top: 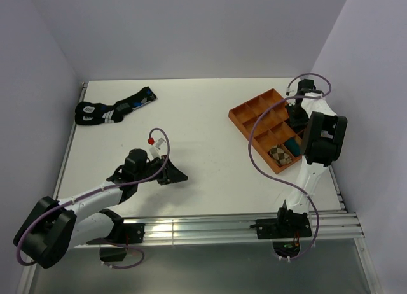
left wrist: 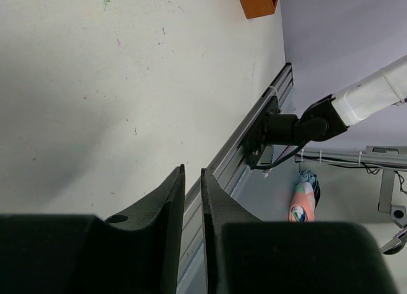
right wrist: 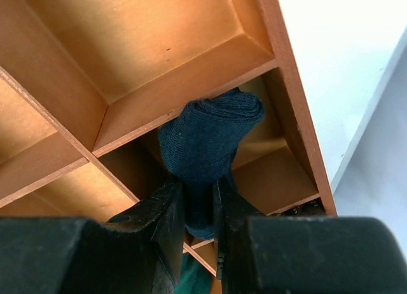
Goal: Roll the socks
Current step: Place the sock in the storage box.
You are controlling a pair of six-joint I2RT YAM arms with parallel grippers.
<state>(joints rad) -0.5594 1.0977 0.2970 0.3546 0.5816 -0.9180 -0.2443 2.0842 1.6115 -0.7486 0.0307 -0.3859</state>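
Black socks lie at upper left, while over the wooden tray the right gripper pinches a rolled navy sock; the left gripper, nearly closed, holds nothing.

White table, orange divided tray right, black patterned socks far-left
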